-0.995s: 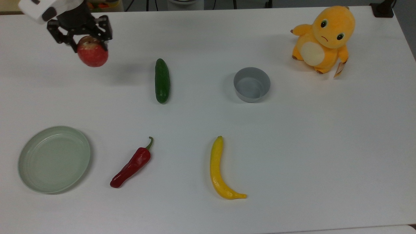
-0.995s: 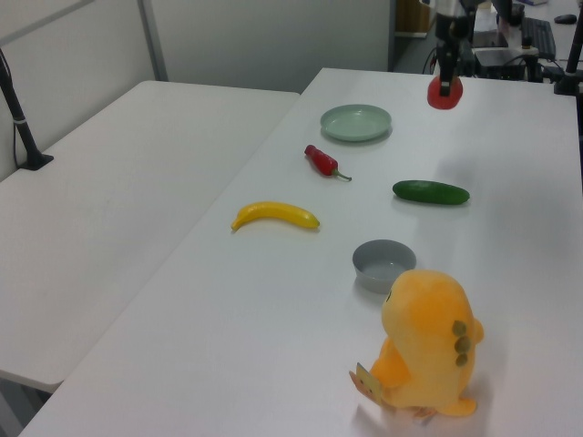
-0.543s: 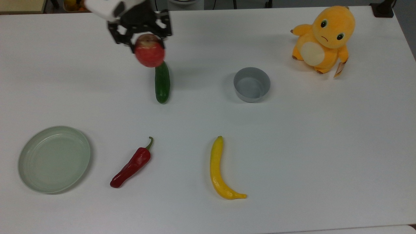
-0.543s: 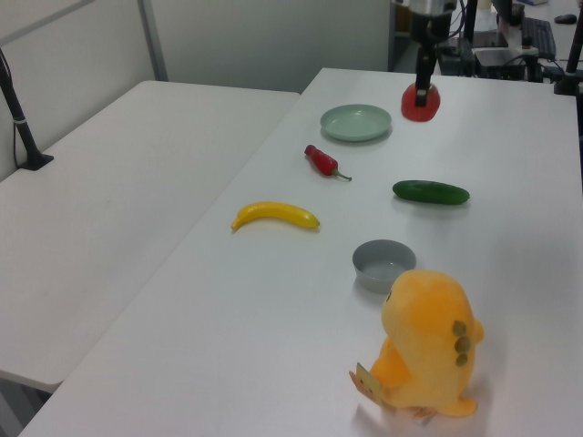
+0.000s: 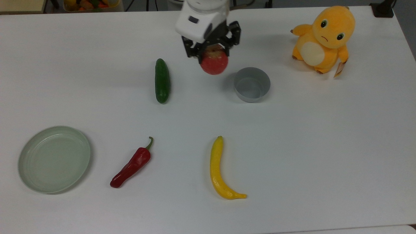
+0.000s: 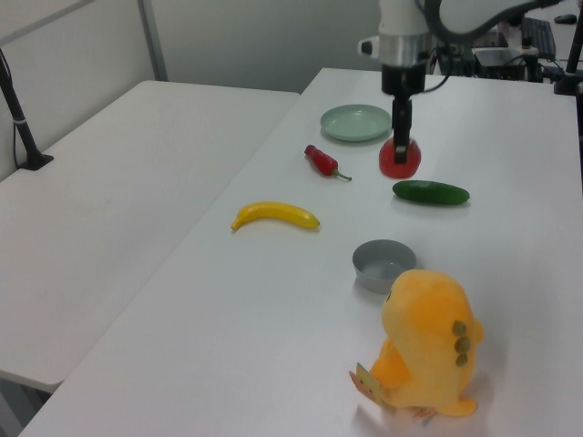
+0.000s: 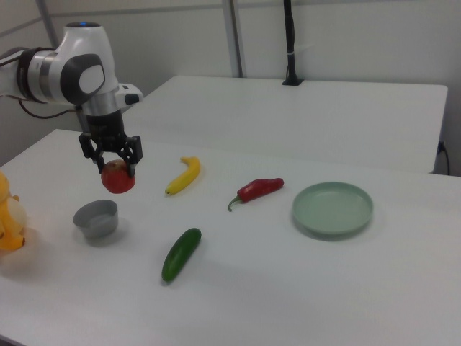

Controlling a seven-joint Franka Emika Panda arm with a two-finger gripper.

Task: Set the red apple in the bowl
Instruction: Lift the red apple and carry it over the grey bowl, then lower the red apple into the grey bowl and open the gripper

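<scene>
I see pincer (image 5: 213,52) clamped on the red apple (image 5: 214,62), held up off the tabletop (image 5: 292,146). In top view apple sits btwn cucumber (image 5: 162,81) and the bowl (image 5: 252,84), just beside bowl's left rim, not over it. Right view: apple (image 7: 117,176) above and right of bowl (image 7: 96,219).
</scene>
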